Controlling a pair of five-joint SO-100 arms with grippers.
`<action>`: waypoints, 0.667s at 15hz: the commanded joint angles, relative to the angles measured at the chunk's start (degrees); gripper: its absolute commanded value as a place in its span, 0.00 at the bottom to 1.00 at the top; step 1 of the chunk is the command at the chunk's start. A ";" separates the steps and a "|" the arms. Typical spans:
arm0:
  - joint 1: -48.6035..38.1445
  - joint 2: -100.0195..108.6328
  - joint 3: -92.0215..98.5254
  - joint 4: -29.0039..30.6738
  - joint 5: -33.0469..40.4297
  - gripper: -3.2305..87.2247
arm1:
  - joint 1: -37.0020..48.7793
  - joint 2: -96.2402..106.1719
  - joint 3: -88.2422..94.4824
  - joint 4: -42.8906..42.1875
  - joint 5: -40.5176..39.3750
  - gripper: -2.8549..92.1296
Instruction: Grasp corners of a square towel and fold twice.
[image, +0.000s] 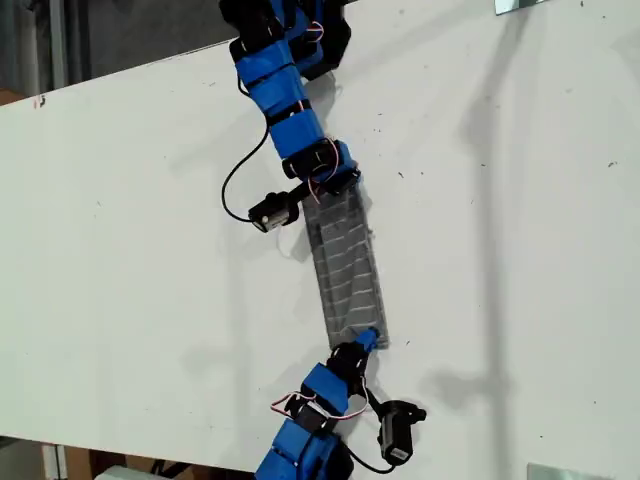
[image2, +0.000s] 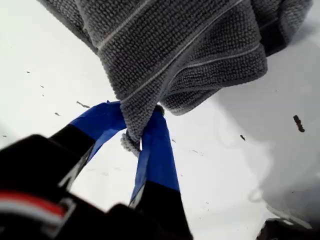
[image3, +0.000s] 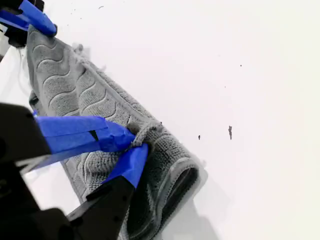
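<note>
**Both grippers pinched on the folded towel**

My first gripper (image2: 134, 125), two fingers wrapped in blue tape on a black body, fills the foreground of the first wrist view. Its jaws are nearly together, and a corner (image2: 131, 134) of the grey towel with thin white stripes (image2: 175, 45) is clamped between the tips. A small tuft of cloth pokes out past the pinch. The rest of the fabric bunches up beyond the fingers, raised enough to cast a shadow on the white table (image2: 45, 60).

My second gripper (image3: 136, 145), taped blue in the same way, is also closed down to a narrow gap. It grips a ridge of cloth near one end of the towel, where the fabric doubles over in a rounded fold. From there the towel runs away as a long band with a wavy woven pattern. The blue fingers of my first gripper show at its far end.

In the exterior view the towel lies at the centre of the frame as a narrow strip on the table. It slants from just above centre down to the lower middle. One blue and black arm (image: 285, 85) comes in from the top of the frame to the strip's upper end. Another arm (image: 315, 420) comes in from the bottom edge to its lower end. I cannot tell from that view alone which arm is which.
</note>
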 joint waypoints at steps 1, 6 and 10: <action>-0.62 0.70 -0.88 -0.97 -0.70 0.03 | -0.79 0.53 -2.29 0.00 0.70 0.05; 0.79 5.36 0.26 3.16 -0.97 0.22 | -0.79 3.96 -2.55 3.08 0.00 0.36; 0.18 14.85 2.11 12.30 -0.79 0.32 | 4.75 5.80 -1.76 5.01 -4.75 0.47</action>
